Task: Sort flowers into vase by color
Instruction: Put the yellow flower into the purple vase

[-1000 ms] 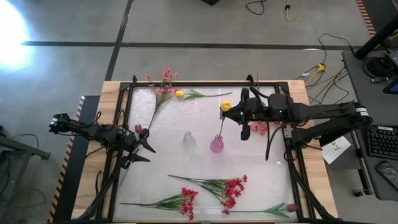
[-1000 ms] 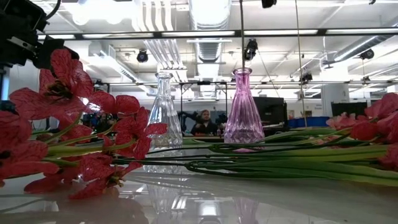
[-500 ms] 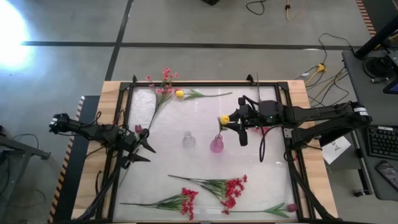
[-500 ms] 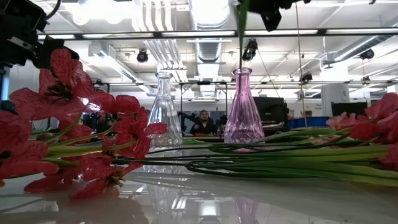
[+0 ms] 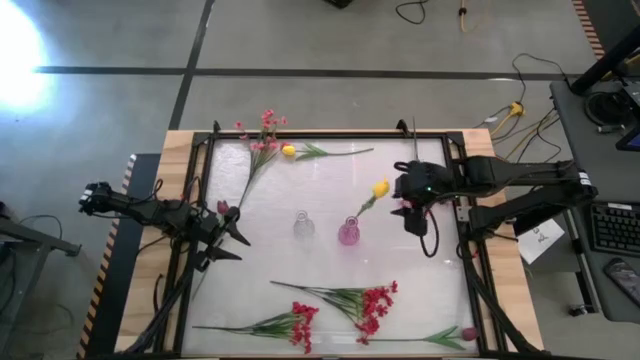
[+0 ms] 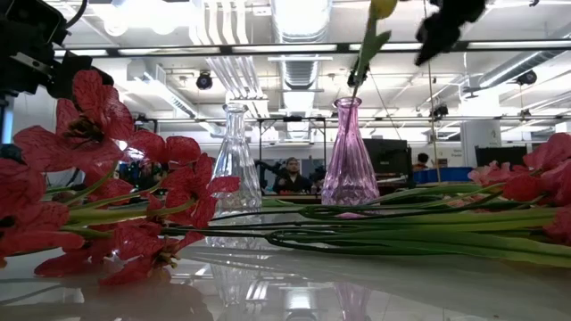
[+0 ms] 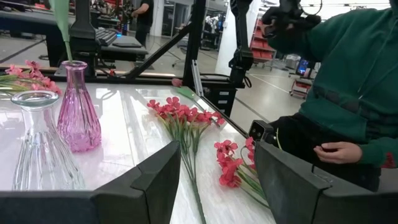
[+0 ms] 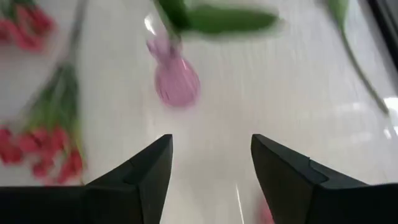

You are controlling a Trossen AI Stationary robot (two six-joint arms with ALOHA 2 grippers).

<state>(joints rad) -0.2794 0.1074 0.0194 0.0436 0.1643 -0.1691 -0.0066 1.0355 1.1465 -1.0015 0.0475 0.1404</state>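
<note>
High view: two vases, pink vase (image 5: pixel 348 233) and clear vase (image 5: pixel 303 226), are standing centrally, one yellow flower (image 5: pixel 379 188) leaning at one o'clock from the pink; wrist views: right gripper (image 8: pixel 210 163) and left gripper (image 7: pixel 216 168) are both half open, empty.

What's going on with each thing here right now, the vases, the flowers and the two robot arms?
Pink vase: upright, holding one stem.
Clear vase: upright, empty.
Yellow flower: stem in the pink vase, leaning toward the right gripper.
Second yellow flower: lying flat on the table.
Red flowers: lying flat.
Right gripper: fingers open, empty, beside the pink vase.
Left gripper: fingers open, empty, waiting at the table's left side.
</note>
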